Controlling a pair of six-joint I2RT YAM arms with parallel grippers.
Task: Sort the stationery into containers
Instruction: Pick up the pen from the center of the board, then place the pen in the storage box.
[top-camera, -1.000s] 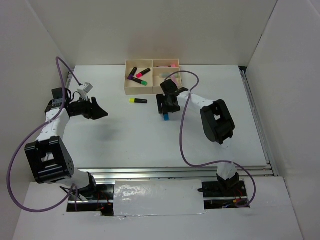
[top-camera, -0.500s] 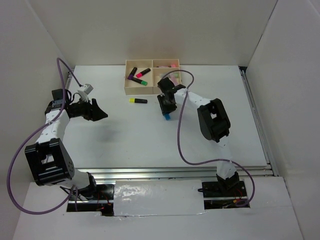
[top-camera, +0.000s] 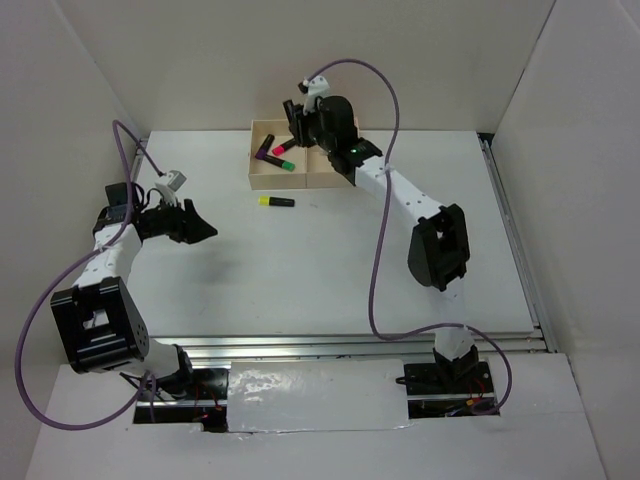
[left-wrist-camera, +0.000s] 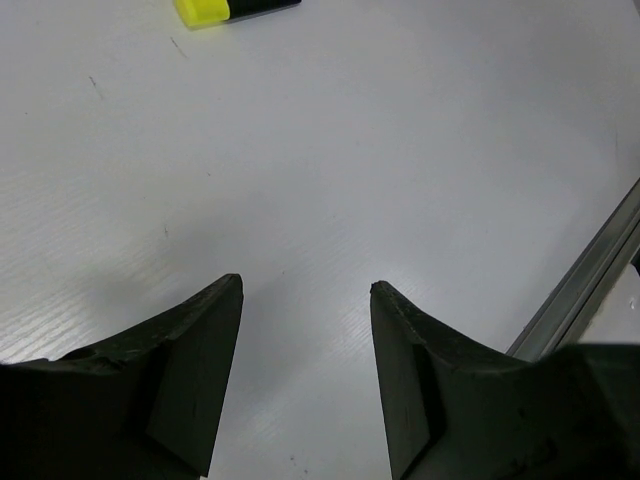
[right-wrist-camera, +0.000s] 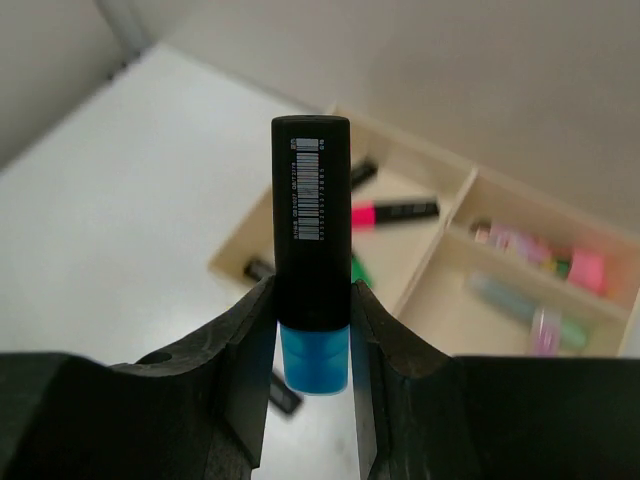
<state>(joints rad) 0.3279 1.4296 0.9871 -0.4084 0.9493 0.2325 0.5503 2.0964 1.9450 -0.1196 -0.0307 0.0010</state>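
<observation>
My right gripper (right-wrist-camera: 312, 290) is shut on a black highlighter with a blue cap (right-wrist-camera: 311, 200), held upright in the air above the beige tray (right-wrist-camera: 232, 262). In the top view the right gripper (top-camera: 297, 122) hangs over the tray's large left section (top-camera: 283, 181), where pink (top-camera: 286, 146), purple-ended (top-camera: 265, 155) and green (top-camera: 285, 163) markers lie. Pastel markers (right-wrist-camera: 528, 246) fill the right compartments. A black marker with a yellow end (top-camera: 277, 201) lies on the table in front of the tray, also seen in the left wrist view (left-wrist-camera: 215, 10). My left gripper (left-wrist-camera: 305, 290) is open and holds nothing, low over the table at the left (top-camera: 203, 228).
White walls close in the table on the left, back and right. A metal rail (top-camera: 515, 240) runs along the table's right edge. Purple cables (top-camera: 385, 120) loop over both arms.
The right gripper shut on the blue-capped marker on the table, lifted it and carried it back over the tray. The left arm has stayed put.
</observation>
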